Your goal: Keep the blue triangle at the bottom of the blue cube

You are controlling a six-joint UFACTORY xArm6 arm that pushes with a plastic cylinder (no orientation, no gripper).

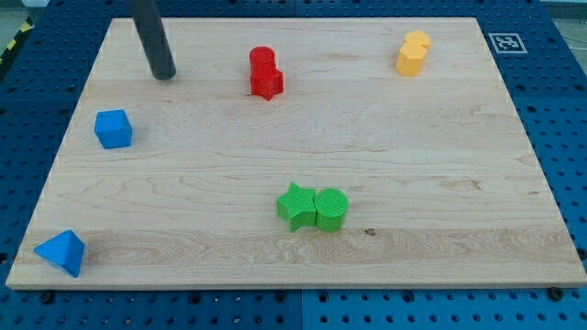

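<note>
The blue cube (114, 128) sits near the board's left edge, in the upper half of the view. The blue triangle (62, 252) lies at the board's bottom left corner, well below the cube and a little to its left. My tip (164, 75) rests on the board at the upper left, above and to the right of the blue cube, with a gap between them. It is far from the blue triangle and touches no block.
A red cylinder and a red star (265, 73) stand touching at the top middle. Two yellow blocks (413, 53) sit touching at the top right. A green star (295, 205) and a green cylinder (331, 209) touch at the lower middle. The wooden board (440, 165) lies on a blue pegboard.
</note>
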